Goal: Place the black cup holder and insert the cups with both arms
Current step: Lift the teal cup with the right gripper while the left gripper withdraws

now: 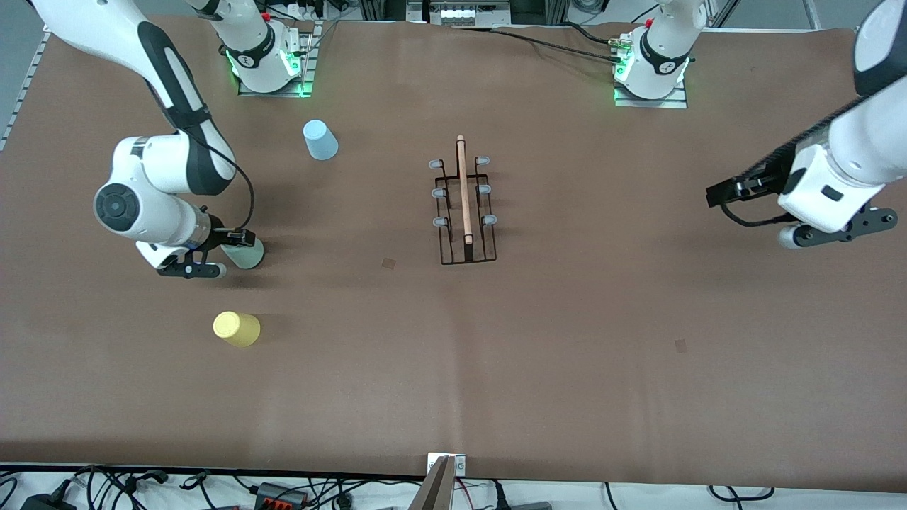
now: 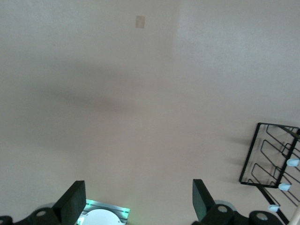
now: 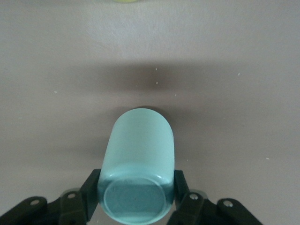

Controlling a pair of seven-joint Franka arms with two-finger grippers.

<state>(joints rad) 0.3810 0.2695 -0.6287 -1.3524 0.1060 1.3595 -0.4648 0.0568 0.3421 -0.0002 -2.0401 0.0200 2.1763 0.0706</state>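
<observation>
The black cup holder (image 1: pixel 464 205) stands in the middle of the table, its wooden rod along the top; one end of it shows in the left wrist view (image 2: pixel 272 159). My right gripper (image 1: pixel 237 249) is shut on the pale green cup (image 1: pixel 249 253) at the right arm's end of the table. Its fingers press both sides of the cup (image 3: pixel 138 154) near its closed base, where the right gripper (image 3: pixel 137 192) grips it. The light blue cup (image 1: pixel 320 139) and the yellow cup (image 1: pixel 237 329) stand mouth down. My left gripper (image 1: pixel 840 230) hangs open and empty (image 2: pixel 138 201) over bare table at the left arm's end.
The light blue cup stands farther from the front camera than the green one, the yellow cup nearer. The arm bases (image 1: pixel 269 60) (image 1: pixel 652 67) sit along the table's back edge. The brown table top (image 1: pixel 567 354) stretches between the holder and the front edge.
</observation>
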